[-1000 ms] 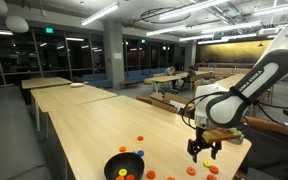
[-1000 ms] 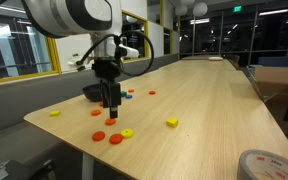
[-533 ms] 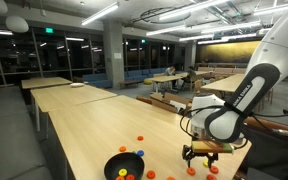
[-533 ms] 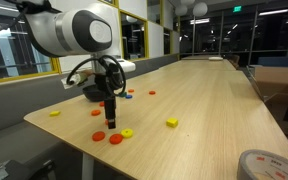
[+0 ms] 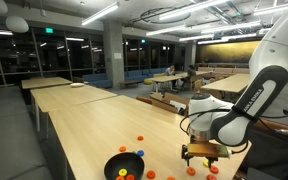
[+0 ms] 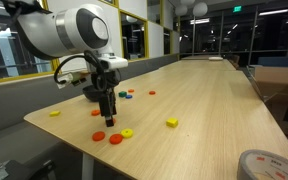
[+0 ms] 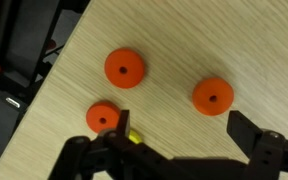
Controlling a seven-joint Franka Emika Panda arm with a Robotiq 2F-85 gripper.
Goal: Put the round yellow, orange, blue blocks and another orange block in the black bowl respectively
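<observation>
Three orange discs (image 7: 124,67) lie flat on the wooden table (image 7: 184,40) in the wrist view. They sit at 11 o'clock, 3 o'clock and 8 o'clock from the frame centre, each clear of the others.

The gripper (image 7: 179,160) enters from the lower edge. Its jaws are spread wide and hold nothing. The 8 o'clock disc lies just above the left-hand finger, and a small yellow sliver shows beside that finger.

In an exterior view the gripper (image 5: 202,153) points straight down, close over the table near its edge. The black bowl (image 5: 111,163) sits at 9 o'clock from it, well apart, and contains several coloured discs. More orange discs are scattered around the bowl and below the gripper.

In an exterior view the gripper (image 6: 109,120) stands over the cluster at the table corner. A yellow disc (image 6: 127,133) lies at 5 o'clock from the fingertips and a yellow cube (image 6: 171,122) at 3 o'clock. The black bowl (image 6: 88,95) is at 11 o'clock, partly hidden behind the wrist.
</observation>
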